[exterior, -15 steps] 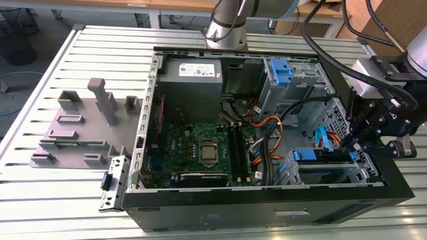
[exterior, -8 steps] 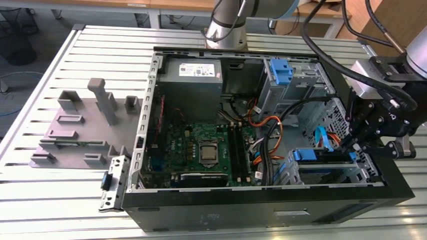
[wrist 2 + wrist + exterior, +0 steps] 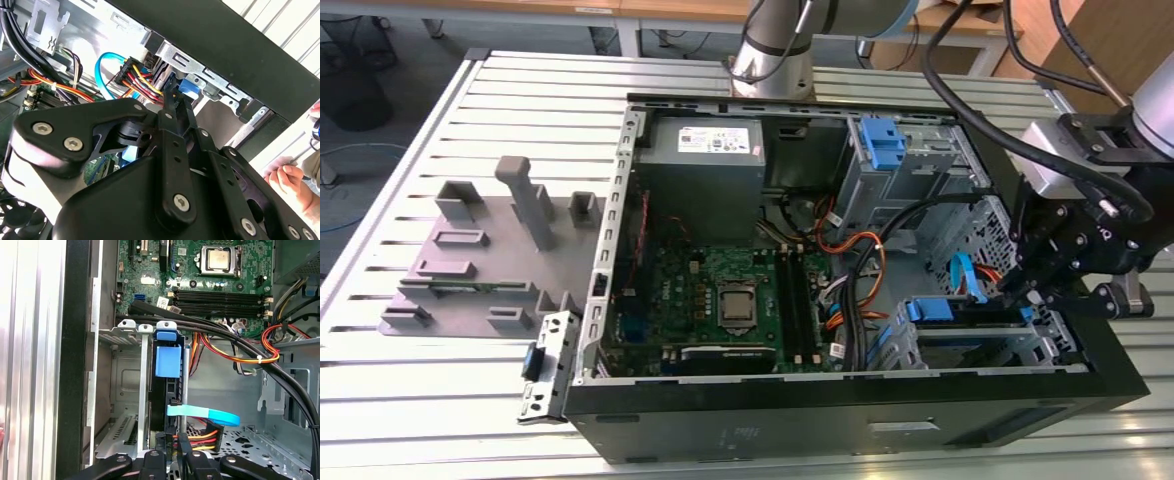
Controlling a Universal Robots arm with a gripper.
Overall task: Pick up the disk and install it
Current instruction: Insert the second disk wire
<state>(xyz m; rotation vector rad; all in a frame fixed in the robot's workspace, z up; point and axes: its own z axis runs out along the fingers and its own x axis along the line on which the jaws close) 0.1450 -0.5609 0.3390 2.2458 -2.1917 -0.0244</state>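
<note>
Gripper (image 3: 1030,290) reaching into computer case (image 3: 854,415) beside drive cage (image 3: 987,345), disk (image 3: 169,360) sitting upright in cage, finger state indeterminable.

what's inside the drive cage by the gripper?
The disk stands on edge in the drive cage, blue rail visible, cables plugged at its end by the gripper. Its label and lower portion are hidden.

Cables (image 3: 250,347) across the drive bay (image 3: 130,390)

A grey fixture block (image 3: 487,255) lies beside the open computer case (image 3: 854,400)
</note>
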